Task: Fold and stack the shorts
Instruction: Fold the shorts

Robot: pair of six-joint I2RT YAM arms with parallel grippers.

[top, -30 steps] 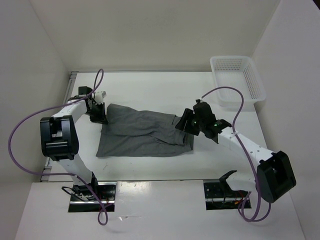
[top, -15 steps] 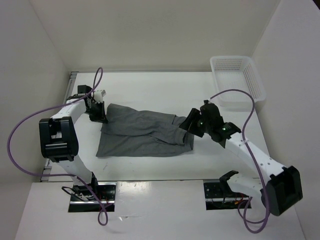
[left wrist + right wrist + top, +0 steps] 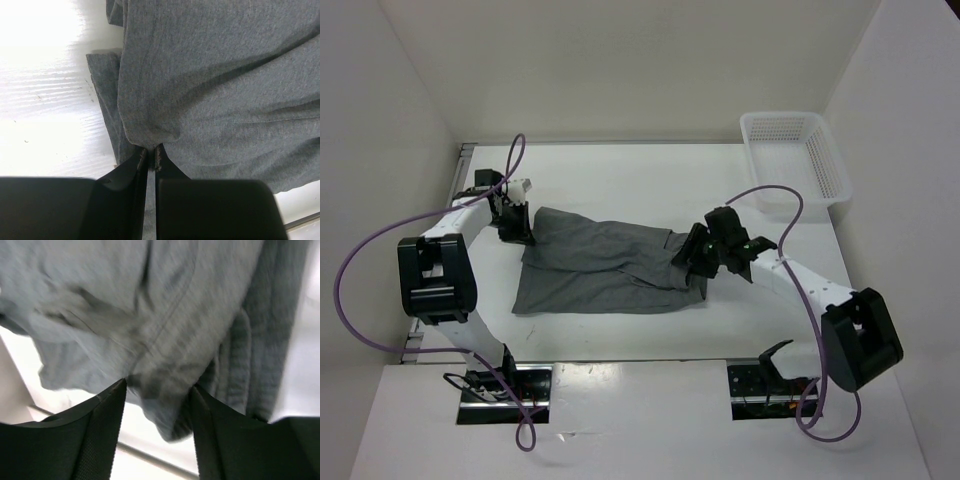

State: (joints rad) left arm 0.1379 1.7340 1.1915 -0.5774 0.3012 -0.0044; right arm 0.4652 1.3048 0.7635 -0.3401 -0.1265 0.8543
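Note:
The dark grey shorts (image 3: 605,265) lie spread across the middle of the white table, partly folded over themselves. My left gripper (image 3: 516,228) is at their far left corner, shut on a pinch of the fabric edge (image 3: 150,145). My right gripper (image 3: 692,256) is at the shorts' right end by the ribbed waistband (image 3: 257,340). Its jaws stand wide apart with a hanging fold of grey cloth (image 3: 165,400) between them, not clamped. The right wrist view is blurred.
A white plastic mesh basket (image 3: 792,160) stands at the back right of the table. White walls close in on the left, back and right. Purple cables loop off both arms.
My right arm swung out to the right and came back toward the shorts' right end. The left gripper has stayed at the left corner, and the shorts have hardly shifted.

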